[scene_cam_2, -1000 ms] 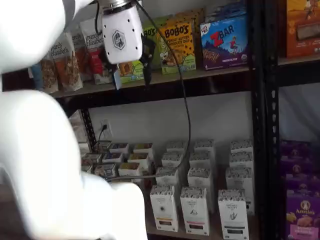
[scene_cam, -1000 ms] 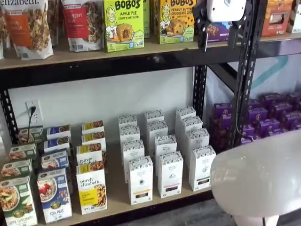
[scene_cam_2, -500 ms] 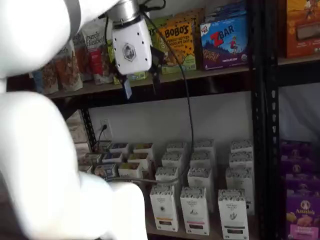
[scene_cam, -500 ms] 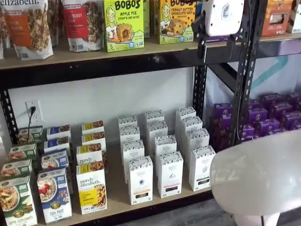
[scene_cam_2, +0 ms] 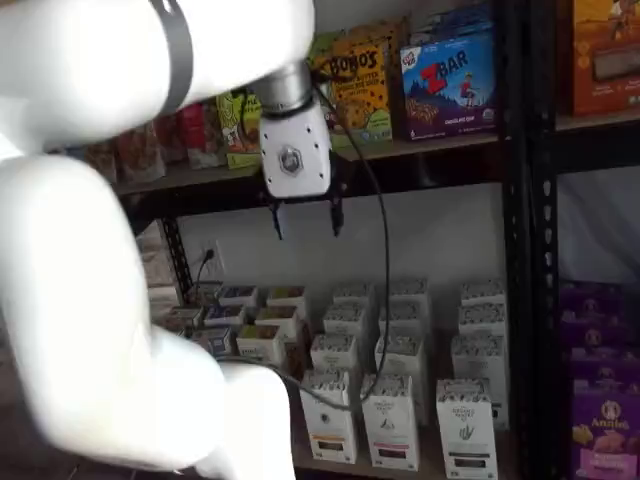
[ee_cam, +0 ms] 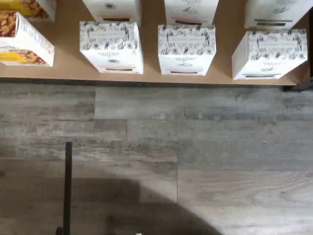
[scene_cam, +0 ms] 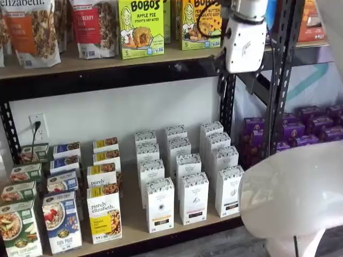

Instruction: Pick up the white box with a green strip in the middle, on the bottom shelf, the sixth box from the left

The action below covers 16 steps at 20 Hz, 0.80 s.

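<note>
Wrist view: the camera looks down on the front edge of the bottom shelf [ee_cam: 146,78] and the grey plank floor [ee_cam: 195,147] in front of it. Three white boxes with patterned tops stand at the edge, and the one at the far end, the target box [ee_cam: 269,54], sits nearest the black shelf post. More white boxes stand behind them, and a granola box [ee_cam: 22,41] shows at the other end. A thin dark bar [ee_cam: 67,186] shows in front of the floor. This is one finger of the claw.

Shelf view: the claw [scene_cam: 224,72] hangs below its white body [scene_cam: 244,45], up at the level of the upper shelf board and in front of the black post [scene_cam: 228,101]. It is seen side-on, so I cannot tell whether the fingers are apart. The target box [scene_cam: 229,191] stands at the front of the bottom shelf, at the right end of the white rows, well below the claw. The arm's white link [scene_cam: 295,193] fills the lower right corner.

Shelf view: the claw [scene_cam_2: 306,215] hangs under the white body [scene_cam_2: 293,160] with its two black fingers [scene_cam_2: 336,217] plainly apart and nothing between them. The target box [scene_cam_2: 466,430] stands in the front row below, well apart from it. A cable [scene_cam_2: 380,240] trails down beside the claw.
</note>
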Each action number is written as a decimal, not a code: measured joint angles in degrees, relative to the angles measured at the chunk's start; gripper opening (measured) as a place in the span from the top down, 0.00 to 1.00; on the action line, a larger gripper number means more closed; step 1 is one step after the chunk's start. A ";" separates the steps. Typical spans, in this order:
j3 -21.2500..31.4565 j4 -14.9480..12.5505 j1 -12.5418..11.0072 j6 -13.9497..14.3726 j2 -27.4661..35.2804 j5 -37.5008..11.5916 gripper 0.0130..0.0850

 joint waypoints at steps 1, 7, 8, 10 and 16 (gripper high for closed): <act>1.50 -0.19 0.01 -0.05 0.84 -2.43 0.00; 7.38 -0.21 -0.19 -0.68 5.03 -13.32 0.00; 8.07 -0.11 -0.28 -0.86 5.78 -14.75 0.00; 9.40 -0.47 -0.30 -0.81 7.43 -17.30 0.00; 13.89 0.41 -0.43 -1.82 11.87 -27.38 0.00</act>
